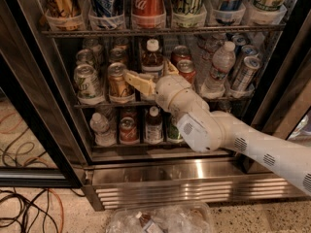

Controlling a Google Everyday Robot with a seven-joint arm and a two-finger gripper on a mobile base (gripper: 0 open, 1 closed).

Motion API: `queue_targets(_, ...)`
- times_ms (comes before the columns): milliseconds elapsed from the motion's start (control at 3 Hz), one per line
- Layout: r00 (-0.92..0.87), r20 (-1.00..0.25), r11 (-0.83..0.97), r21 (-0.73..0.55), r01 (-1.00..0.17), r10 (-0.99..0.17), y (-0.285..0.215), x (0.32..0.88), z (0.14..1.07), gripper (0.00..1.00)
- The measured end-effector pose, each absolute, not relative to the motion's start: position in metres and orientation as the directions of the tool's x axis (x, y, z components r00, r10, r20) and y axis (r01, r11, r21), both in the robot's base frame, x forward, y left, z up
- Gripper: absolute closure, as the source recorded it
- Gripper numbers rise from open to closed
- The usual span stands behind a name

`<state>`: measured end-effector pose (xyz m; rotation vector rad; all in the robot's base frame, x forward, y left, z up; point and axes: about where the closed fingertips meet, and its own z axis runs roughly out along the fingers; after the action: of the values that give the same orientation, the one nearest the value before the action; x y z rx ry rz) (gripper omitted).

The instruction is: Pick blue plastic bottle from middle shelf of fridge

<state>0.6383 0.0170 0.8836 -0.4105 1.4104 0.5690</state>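
Although its lower body is hidden behind the hand (148,74), the blue plastic bottle (152,57) stands centre on the wire middle shelf (97,104); tan fingers (138,83) spread at its 9 and 3 o'clock.

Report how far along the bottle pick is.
Done: the gripper is inside the fridge at the middle shelf, its fingers open on either side of the blue plastic bottle. In hand: lining up the grasp, while the bottle stands upright on the shelf among the cans. Left: close on the bottle, lift it and draw it out.
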Motion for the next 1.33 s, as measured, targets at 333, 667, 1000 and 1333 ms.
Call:
queue_targets(333, 0.074, -0.991, 0.807, 0.048, -0.588, 0.113, 0.0177, 0.6478, 0.881, 0.21)
queue_targets(667, 0.082, -0.992, 0.809, 0.032, -0.587, 0.098, 0.0194, 0.6516, 0.8792, 0.32)
queue_targets(1000, 0.082, -0.992, 0.809, 0.032, -0.587, 0.098, 0.0194, 0.6516, 0.8792, 0.5)
queue_targets(1333, 0.082, -0.992, 0.809, 0.032, -0.587, 0.098, 0.0194, 0.6516, 0.8792, 0.73)
